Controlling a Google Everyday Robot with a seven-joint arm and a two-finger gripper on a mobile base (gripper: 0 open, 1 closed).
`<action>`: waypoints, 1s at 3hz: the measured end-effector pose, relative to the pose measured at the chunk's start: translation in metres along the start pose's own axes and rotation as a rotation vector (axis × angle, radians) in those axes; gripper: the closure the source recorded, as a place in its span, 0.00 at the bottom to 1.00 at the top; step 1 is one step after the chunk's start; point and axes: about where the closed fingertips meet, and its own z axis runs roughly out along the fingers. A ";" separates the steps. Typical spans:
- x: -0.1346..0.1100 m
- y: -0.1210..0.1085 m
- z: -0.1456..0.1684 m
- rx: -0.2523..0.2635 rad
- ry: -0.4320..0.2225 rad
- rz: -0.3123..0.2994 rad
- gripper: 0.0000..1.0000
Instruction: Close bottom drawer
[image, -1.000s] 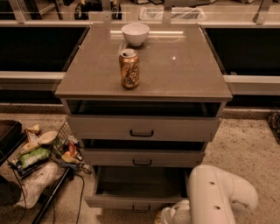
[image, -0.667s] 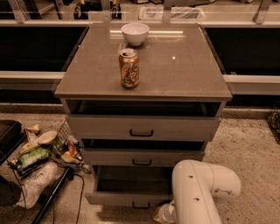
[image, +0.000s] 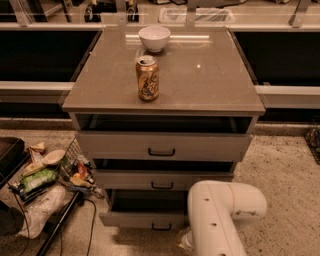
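The bottom drawer (image: 142, 219) is the lowest of the grey cabinet's (image: 165, 70) three drawers. It is pulled out, with a dark gap behind its front and a small black bar handle (image: 161, 227). My white arm (image: 222, 212) bends down at the drawer's right front corner and covers that end of the front. My gripper (image: 184, 242) is low at the bottom edge of the camera view, right by the drawer front, mostly hidden under the arm.
The top drawer (image: 162, 146) and middle drawer (image: 162, 179) also stand slightly open. A gold can (image: 147, 78) and a white bowl (image: 154, 38) sit on the cabinet top. Snack packets and a wire basket (image: 70, 172) lie on the floor at left, with a black cable.
My arm has moved left across the front of the bottom drawer. The drawer front sits a little further in than a second ago.
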 end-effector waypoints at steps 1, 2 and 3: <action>-0.006 -0.038 0.001 0.015 -0.015 -0.047 1.00; -0.006 -0.038 0.001 0.015 -0.015 -0.047 1.00; -0.006 -0.066 -0.002 0.028 -0.013 -0.046 1.00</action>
